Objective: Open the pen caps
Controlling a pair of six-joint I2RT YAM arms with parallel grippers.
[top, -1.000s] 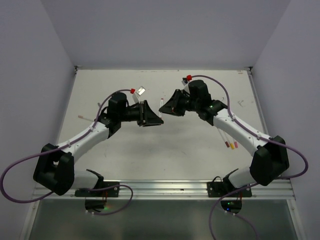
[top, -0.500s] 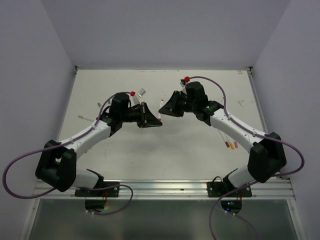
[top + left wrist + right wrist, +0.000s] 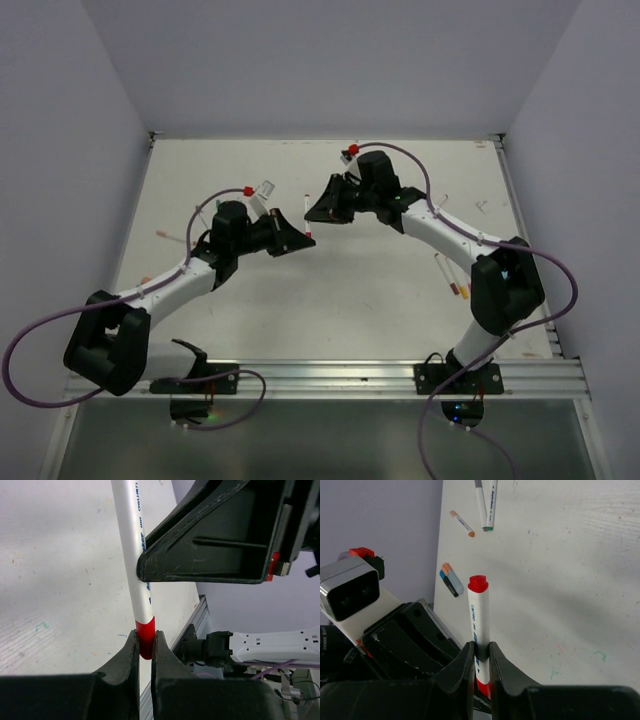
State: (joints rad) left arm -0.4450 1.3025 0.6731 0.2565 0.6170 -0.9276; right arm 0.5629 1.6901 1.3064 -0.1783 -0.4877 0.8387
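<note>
Our left gripper [image 3: 145, 642] is squeezed tight on the small red plastic cap [image 3: 145, 629]. Our right gripper [image 3: 481, 649] pinches the thin white plastic pen [image 3: 478, 612] above the pale bench [image 3: 560, 580].

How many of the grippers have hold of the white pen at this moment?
2. The left gripper is shut on the red cap at one end; the right gripper clamps the white pen by its barrel further along.

Over the table [image 3: 350, 300] a pen [image 3: 478, 615] sits between left gripper [image 3: 144, 640] and right gripper [image 3: 481, 650]; more pens [image 3: 450, 278] lie by its right edge (another pen [image 3: 165, 236], left edge).
</note>
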